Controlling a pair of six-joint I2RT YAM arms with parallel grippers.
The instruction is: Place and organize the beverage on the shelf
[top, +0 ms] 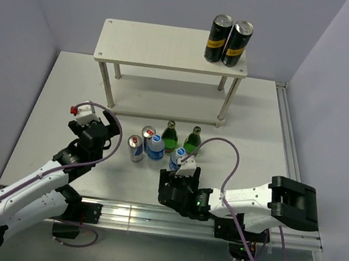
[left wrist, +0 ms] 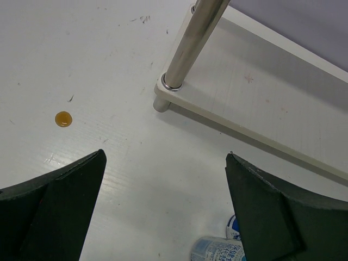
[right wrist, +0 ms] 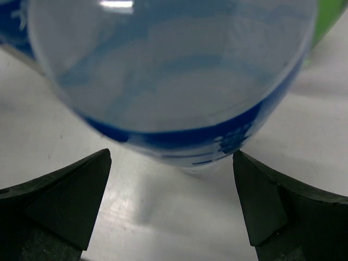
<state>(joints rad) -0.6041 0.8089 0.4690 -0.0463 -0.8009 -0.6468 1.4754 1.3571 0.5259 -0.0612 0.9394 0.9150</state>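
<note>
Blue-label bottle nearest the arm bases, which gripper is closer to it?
Right. The right gripper sits open just short of the bottle; the left gripper is off to its left, past the red-topped cans.

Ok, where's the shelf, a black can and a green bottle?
shelf (top: pixel 154 45): top external view, bare top board.
black can (top: pixel 218 40): top external view, side of the left one.
green bottle (top: pixel 170 140): top external view, body of the left one.

The left arm (top: pixel 28 189) and right arm (top: pixel 250 197) are white shells with black joints and wrist blocks. A lilac cable (top: pixel 237 167) loops along each. The fingers (left wrist: pixel 49 212) are matte black wedges. A green dot on the right wrist is possibly a status light (top: pixel 198 201).
</note>
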